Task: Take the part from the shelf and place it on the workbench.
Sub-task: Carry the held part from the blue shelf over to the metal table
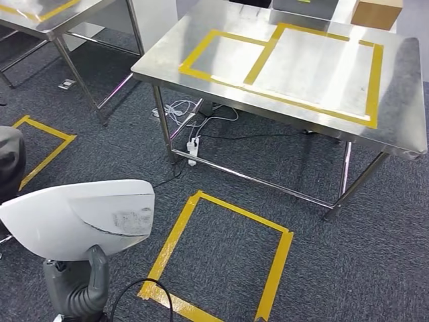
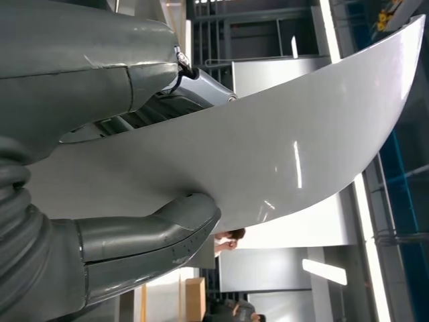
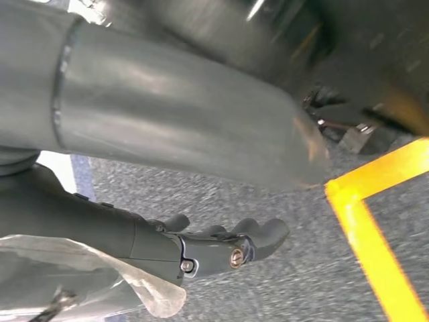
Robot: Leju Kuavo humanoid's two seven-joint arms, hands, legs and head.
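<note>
The left hand grips the part, a white curved panel, from below; in the left wrist view the thumb presses one face of the part and the darker fingers lie on the opposite face, so the panel is pinched between them. The part extends sideways beyond the hand on both sides and is held above the grey carpet, well apart from the worktop. The worktop stands ahead and to the right of the left hand; it is a steel surface marked with yellow tape rectangles. A yellow tape square lies on the floor just beside the hand, between it and the worktop. A power strip with cables lies under the worktop. The right hand hangs over the carpet near a yellow tape line; it holds nothing, and its fingers are slightly curled and apart.
</note>
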